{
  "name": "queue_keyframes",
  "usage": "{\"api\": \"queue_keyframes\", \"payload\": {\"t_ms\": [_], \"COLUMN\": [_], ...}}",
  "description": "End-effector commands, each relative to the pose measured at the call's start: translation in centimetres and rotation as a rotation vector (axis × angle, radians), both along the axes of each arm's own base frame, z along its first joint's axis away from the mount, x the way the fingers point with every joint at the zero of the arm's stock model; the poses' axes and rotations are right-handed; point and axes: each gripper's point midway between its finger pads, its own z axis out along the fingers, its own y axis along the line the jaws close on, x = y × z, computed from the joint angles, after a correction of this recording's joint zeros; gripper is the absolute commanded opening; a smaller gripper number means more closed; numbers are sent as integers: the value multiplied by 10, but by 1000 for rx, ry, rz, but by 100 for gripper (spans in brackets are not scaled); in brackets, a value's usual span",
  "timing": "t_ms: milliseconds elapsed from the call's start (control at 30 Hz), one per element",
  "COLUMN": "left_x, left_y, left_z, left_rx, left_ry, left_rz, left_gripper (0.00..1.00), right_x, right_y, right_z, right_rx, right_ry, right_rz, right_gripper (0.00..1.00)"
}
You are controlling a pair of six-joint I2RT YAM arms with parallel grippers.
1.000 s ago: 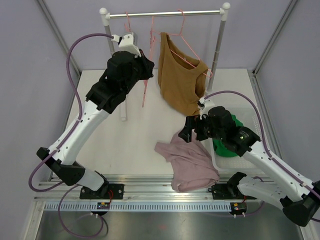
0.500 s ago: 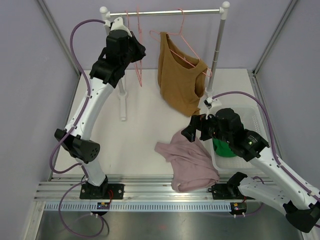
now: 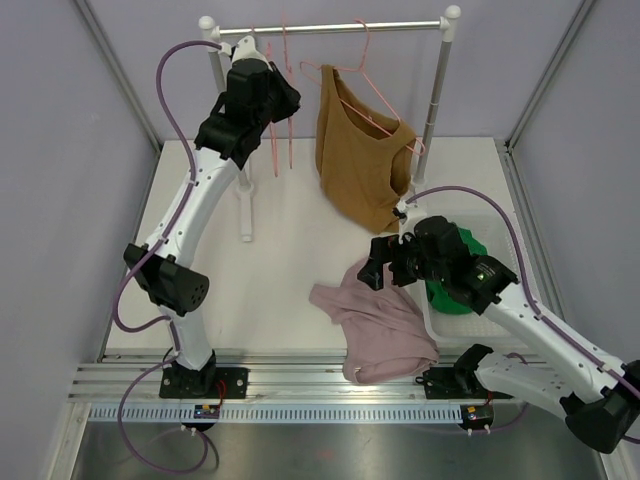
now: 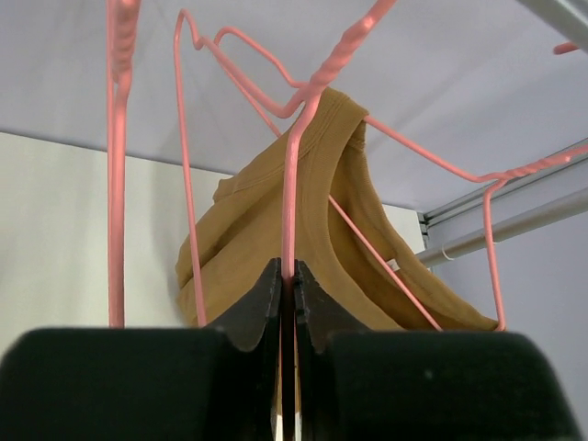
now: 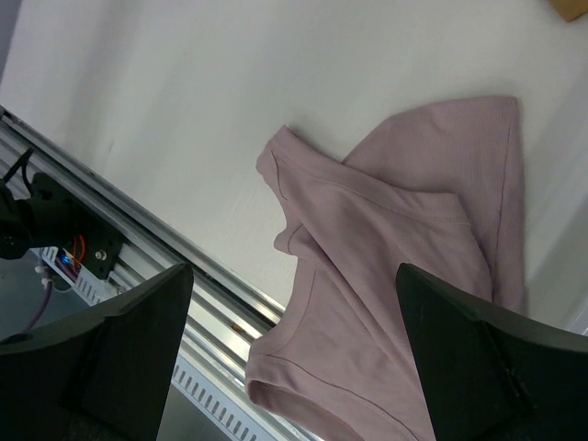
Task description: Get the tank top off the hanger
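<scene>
Two arms flank the tan tank top, which hangs long-axis down on the loaded hanger. It is at 3 o'clock from the left gripper, which is pinched on an empty hanger. The right gripper, jaws wide apart, hovers with the hem at 12 o'clock.

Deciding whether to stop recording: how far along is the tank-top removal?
Not done yet: a mauve top lies off-hanger on the table. In hand: the left gripper clamps a bare pink wire hanger; the right gripper hovers open. Left: the brown tank top still hangs from the metal rail.
</scene>
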Motion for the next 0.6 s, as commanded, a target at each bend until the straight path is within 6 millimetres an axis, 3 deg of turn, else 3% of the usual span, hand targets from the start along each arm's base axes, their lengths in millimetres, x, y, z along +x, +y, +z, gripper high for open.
{"api": "queue_keyframes", "payload": {"t_ms": [0, 133, 200, 233, 267, 367, 433, 467, 567], "left_x": [-5, -22, -30, -41, -43, -65, -78, -94, -118], "left_y": [9, 15, 17, 21, 19, 24, 26, 32, 43], "left_z": [32, 48, 56, 72, 66, 82, 83, 89, 96], "left_rx": [-47, -49, -58, -67, -61, -76, -69, -70, -67], "left_ry": [-80, -117, -130, -165, -159, -200, -202, -217, -250], "left_rz": [24, 14, 5, 0, -17, -47, -63, -71, -78], "left_gripper": [24, 60, 70, 85, 99, 99, 99, 99, 99], "right_x": [0, 1, -2, -4, -3, -16, -25, -27, -31], "right_y": [-2, -9, -9, -8, -10, -5, 2, 2, 7], "right_z": [-7, -33, -48, -53, -64, -89, -99, -109, -128], "right_rx": [-76, -192, -251, -273, -314, -389, -426, -456, -520], "right_ry": [32, 118, 154, 166, 190, 243, 249, 263, 270], "right_rz": [16, -7, -10, -9, -29, -15, 3, -5, -14], "right_gripper": [99, 100, 99, 99, 100, 100, 100, 99, 100]}}
